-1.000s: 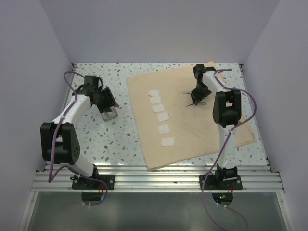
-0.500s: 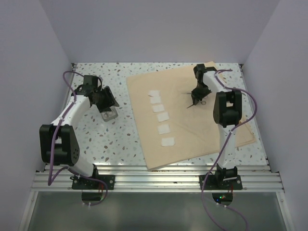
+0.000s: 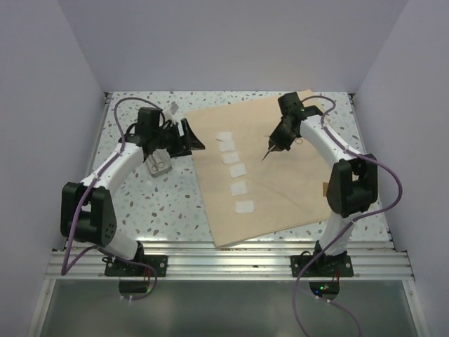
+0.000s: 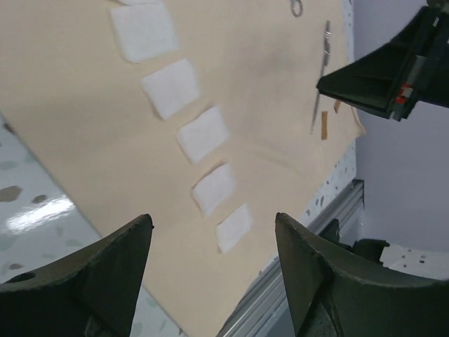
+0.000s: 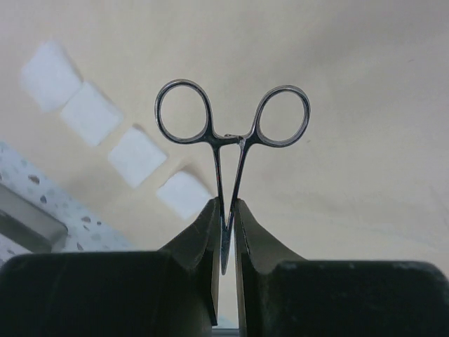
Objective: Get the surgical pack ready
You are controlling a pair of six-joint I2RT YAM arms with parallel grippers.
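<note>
Has raised the forceps off the cloth's far right, pinched in the narrow right claw, and swung the left claw, wide and empty, from the tin to the cloth's left edge, so packing the tools into the tin seems underway.

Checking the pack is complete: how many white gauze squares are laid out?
6 gauze squares lie in one row down the left part of the tan cloth, far to near; none looks hidden.
</note>
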